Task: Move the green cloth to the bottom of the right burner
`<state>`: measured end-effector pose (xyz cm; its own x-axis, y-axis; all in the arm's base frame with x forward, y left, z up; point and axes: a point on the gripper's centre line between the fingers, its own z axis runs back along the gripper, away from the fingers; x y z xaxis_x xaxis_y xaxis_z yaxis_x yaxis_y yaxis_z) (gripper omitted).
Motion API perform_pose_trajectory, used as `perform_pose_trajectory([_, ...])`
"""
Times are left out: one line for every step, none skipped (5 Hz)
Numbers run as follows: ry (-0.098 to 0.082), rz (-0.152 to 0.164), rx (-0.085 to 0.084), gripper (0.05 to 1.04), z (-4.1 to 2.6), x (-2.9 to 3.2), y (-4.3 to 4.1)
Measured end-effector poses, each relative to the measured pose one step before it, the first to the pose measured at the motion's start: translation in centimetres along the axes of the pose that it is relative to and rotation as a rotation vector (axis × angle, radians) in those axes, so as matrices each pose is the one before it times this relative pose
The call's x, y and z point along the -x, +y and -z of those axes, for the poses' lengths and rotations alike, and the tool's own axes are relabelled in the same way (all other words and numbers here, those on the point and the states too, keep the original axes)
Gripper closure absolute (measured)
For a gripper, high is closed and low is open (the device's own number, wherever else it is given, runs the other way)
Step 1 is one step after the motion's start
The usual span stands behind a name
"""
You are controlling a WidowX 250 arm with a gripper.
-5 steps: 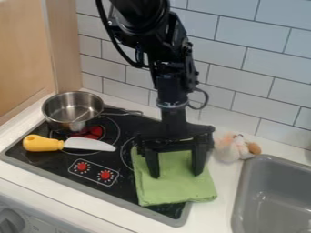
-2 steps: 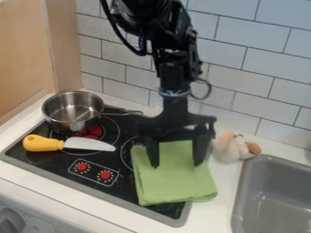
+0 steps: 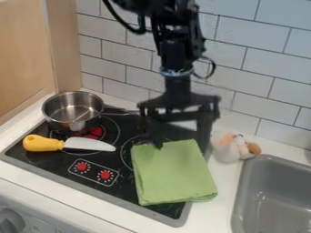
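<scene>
The single camera view looks down at a slant from above the front of the desk (image 3: 213,214), facing the tiled wall (image 3: 255,50) and turned somewhat toward the wooden panel (image 3: 24,54) at the left. It sits near enough for the stove (image 3: 124,182) to take up much of the frame, while the right edge cuts off the sink (image 3: 276,200).

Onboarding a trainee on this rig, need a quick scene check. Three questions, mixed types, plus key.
1. True or false: the gripper is open.
2. The handle of the toy knife is: A) green, B) yellow, C) black.
3. Fill in: the green cloth lies partly on the ____ and extends past its edge over the white counter.

Key: 1 true; 2 B; 3 stove.
</scene>
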<state>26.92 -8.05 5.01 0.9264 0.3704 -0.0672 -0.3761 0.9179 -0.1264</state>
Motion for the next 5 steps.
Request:
perform_pose_trajectory([-0.0769, 0.0471, 0.0492, 0.085, -2.372, 1.243, -1.154])
perform_pose_trajectory([-0.0450, 0.0021, 0.0118, 0.085, -1.305, 0.744, 0.159])
perform_pose_trajectory([-0.0018, -0.0036, 0.0028, 0.085, -0.099, 0.062, 0.007])
perform_pose_trajectory([-0.0019, 0.0011, -0.0001, 0.085, -0.040, -0.015, 0.007])
perform_pose_trajectory([0.0009, 0.0006, 0.0011, 0.085, 0.014, 0.005, -0.069])
